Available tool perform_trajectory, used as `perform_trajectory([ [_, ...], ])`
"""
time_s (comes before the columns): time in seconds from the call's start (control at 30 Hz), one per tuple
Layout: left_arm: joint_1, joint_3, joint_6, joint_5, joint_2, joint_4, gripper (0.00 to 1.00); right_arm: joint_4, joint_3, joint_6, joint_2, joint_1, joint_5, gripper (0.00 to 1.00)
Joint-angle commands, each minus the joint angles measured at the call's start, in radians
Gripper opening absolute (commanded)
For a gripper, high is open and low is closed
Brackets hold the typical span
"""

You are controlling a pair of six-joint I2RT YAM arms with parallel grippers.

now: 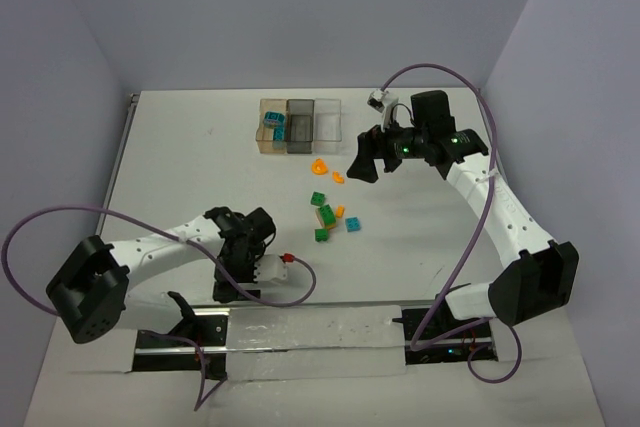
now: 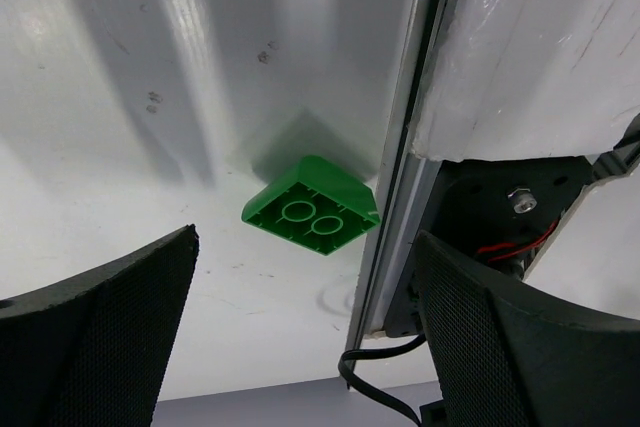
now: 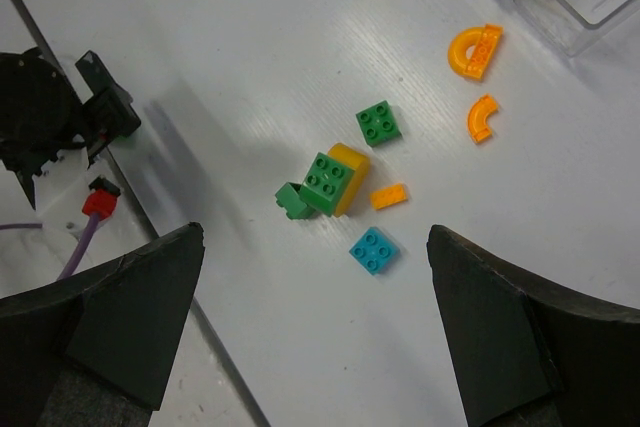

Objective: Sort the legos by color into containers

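Since the green brick (image 2: 312, 212) lies against the metal rail (image 2: 400, 187), dead between the wide-spread, empty jaws of the left gripper (image 2: 305, 235), that arm is nearer; the right gripper (image 3: 315, 235) gapes empty too.

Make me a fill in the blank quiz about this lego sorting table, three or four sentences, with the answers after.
1. In the top view, the container holding teal legos is the ___ of the row.
2. The brick seen between the left fingers is ___.
3. The two curved loose pieces are ___.
4. The right fingers stand ___.
Answers: leftmost, green, orange, open.
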Motion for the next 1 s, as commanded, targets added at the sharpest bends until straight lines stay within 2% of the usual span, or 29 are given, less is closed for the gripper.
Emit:
perform_trajectory([
  [0.0, -0.033, 0.021, -0.014, -0.011, 0.030, 0.010, 0.96, -0.006, 0.011, -0.022, -0.024, -0.003, 0.007, 1.00],
  [0.3, -0.090, 0.047, -0.086, -0.046, 0.128, -0.001, 0.94, -0.009, 0.024, -0.020, -0.019, -0.003, 0.007, 1.00],
  [0.47, -0.096, 0.060, -0.167, -0.125, 0.183, 0.016, 0.90, -0.007, 0.021, -0.021, -0.017, -0.003, 0.004, 1.00],
  [0.87, -0.120, 0.080, -0.193, -0.173, 0.273, 0.012, 0.83, -0.019, 0.032, -0.036, -0.016, -0.003, 0.011, 1.00],
  [0.97, -0.120, 0.081, -0.197, -0.178, 0.283, 0.008, 0.78, -0.019, 0.030, -0.038, -0.017, -0.004, 0.012, 1.00],
])
